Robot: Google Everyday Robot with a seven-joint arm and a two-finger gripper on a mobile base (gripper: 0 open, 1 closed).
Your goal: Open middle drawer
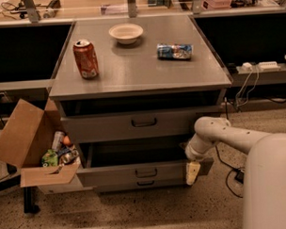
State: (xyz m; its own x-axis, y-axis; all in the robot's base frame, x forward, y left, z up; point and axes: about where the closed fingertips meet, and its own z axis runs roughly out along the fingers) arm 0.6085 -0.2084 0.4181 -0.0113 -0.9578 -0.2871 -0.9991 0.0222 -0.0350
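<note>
The grey cabinet has three drawers. The middle drawer has a medium-height front with a small dark loop handle. It stands pulled out, with a dark gap showing above its front. My gripper hangs from the white arm at the right end of that drawer's front, right against its corner. The taller top drawer sits above it. The narrow bottom drawer sits below it.
A red can, a white bowl and a blue can lie on the cabinet top. An open cardboard box of rubbish stands against the left side. Cables and a power strip are at the right.
</note>
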